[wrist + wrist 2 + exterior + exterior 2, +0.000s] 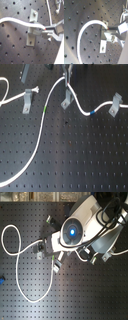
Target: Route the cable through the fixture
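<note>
Cable [41,121] | thin, limp, light white cord snaking across the perforated worktop [75,159] | crosses the fixture [32,28] near the back edge | jaws gripping cable beside fixture | best held close to the bracket, gently, since slack droops.

White cable [82,32] arcing over perforated board [79,12] into gripper [109,31] beside fixture [104,44].

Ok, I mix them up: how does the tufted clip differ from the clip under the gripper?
The tufted clip holds the frayed end of the long banded cable; the middle clip meets the same cable further along. The gripper hangs over the middle clip, not the tufted clip. Both are grey brackets.
</note>
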Tool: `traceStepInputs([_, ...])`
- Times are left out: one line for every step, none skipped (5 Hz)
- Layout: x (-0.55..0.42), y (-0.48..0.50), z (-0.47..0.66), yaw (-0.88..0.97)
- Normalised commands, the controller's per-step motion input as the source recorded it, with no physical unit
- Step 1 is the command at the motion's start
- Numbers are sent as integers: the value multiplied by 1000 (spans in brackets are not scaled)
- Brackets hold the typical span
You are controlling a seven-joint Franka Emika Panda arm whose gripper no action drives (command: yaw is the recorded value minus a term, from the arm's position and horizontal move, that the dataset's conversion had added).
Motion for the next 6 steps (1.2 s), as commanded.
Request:
traceStepInputs([-147, 40, 93, -266])
traceStepInputs([-38, 120, 78, -291])
traceStepInputs([118, 69, 168, -80])
traceStepInputs([138, 111, 359, -49])
traceStepInputs([103, 66, 481, -86])
traceStepInputs([-7, 32, 461, -177])
